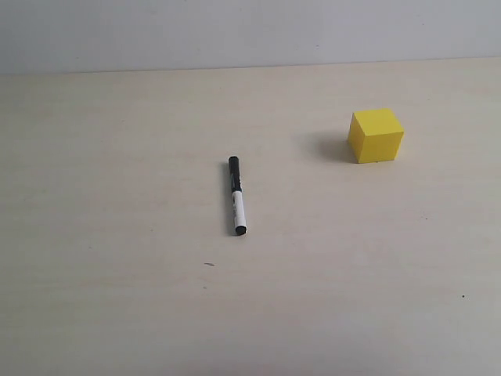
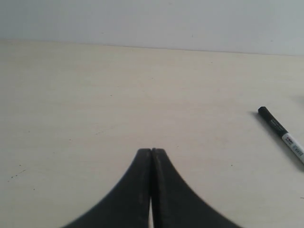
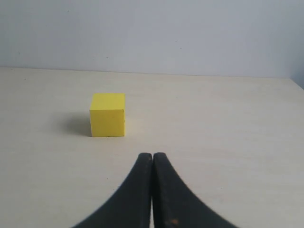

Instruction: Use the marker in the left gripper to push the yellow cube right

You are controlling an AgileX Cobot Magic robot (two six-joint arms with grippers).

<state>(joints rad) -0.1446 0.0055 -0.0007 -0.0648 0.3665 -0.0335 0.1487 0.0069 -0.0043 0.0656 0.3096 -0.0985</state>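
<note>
marker (image 2: 280, 134) — white barrel cut off by the left wrist view's edge | its lettering too small to read | left claw (image 2: 151, 152), right claw (image 3: 152, 156) — only the fingertip ends show, the rest cropped | dark speck (image 1: 209, 264) on bench (image 1: 117, 313) too small to tell

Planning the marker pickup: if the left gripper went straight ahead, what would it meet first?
Likely nothing: only bare table lies ahead of the left gripper; the marker sits off its line.
</note>
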